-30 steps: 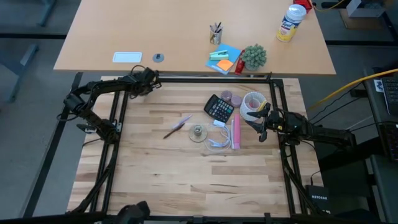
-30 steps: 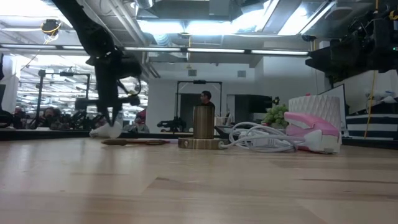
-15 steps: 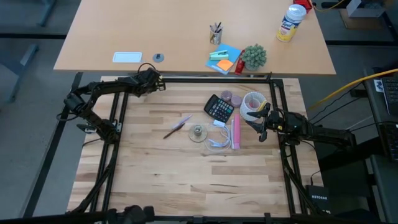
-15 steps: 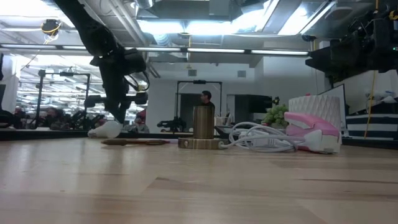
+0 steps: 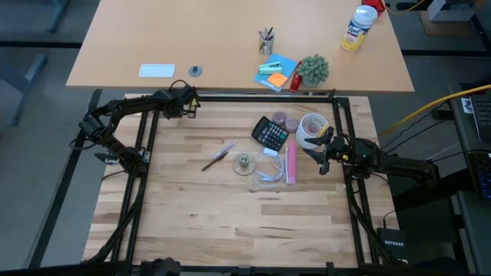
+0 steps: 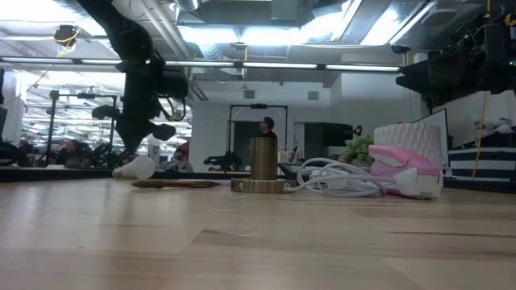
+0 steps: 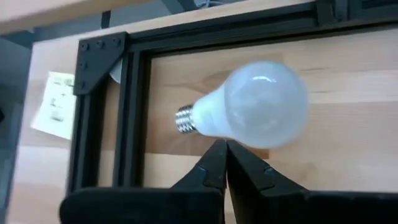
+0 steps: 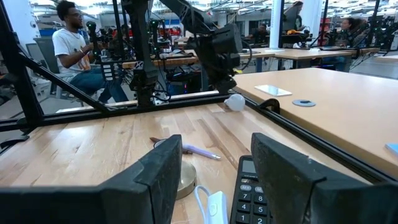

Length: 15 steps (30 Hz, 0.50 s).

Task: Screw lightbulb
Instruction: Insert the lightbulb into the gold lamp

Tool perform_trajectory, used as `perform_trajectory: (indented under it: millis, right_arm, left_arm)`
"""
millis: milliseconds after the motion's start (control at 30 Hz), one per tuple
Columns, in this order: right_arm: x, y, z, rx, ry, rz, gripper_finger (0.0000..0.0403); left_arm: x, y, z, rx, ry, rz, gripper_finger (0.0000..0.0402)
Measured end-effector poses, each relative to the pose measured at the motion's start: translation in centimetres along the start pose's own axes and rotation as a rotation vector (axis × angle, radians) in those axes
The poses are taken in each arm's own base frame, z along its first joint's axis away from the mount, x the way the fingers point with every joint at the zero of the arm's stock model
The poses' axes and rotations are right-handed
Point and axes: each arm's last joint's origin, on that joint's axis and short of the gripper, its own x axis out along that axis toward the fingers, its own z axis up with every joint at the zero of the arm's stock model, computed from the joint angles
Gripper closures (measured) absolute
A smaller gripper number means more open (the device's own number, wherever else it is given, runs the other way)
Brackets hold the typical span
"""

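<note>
The lightbulb [image 7: 255,106] is lying on its side on the wooden table [image 5: 230,207]: a frosted white globe narrowing to a short silvery threaded base, and that base points at the black frame rail [image 7: 127,112] along the table's left side. From overhead it sits up at about eleven o'clock on the work surface, tucked near the far left corner, well apart from the brass socket base [image 5: 244,163] in the middle.

The left gripper [image 7: 222,163] hangs right over the bulb, its fingertips pressed together with no gap and nothing between them, tips just beside the globe.

Over at three o'clock the right gripper [image 8: 214,180] waits half open and empty, beside the calculator [image 5: 270,134] and the white cord [image 6: 334,179].
</note>
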Motion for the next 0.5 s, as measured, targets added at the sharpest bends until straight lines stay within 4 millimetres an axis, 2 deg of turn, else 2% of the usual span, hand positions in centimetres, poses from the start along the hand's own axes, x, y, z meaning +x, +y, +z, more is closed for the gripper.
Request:
perform_trajectory:
  millis: [267, 500]
  right_arm:
    - [0.0, 0.0, 0.0, 0.0, 0.0, 0.0, 0.0205]
    - [0.0, 0.0, 0.0, 0.0, 0.0, 0.0, 0.0205]
  left_arm:
    - [0.4, 0.3, 0.7, 0.06, -0.015, -0.019, 0.0396]
    - [1.4, 0.4, 0.9, 0.133, 0.067, -0.133, 0.0394]
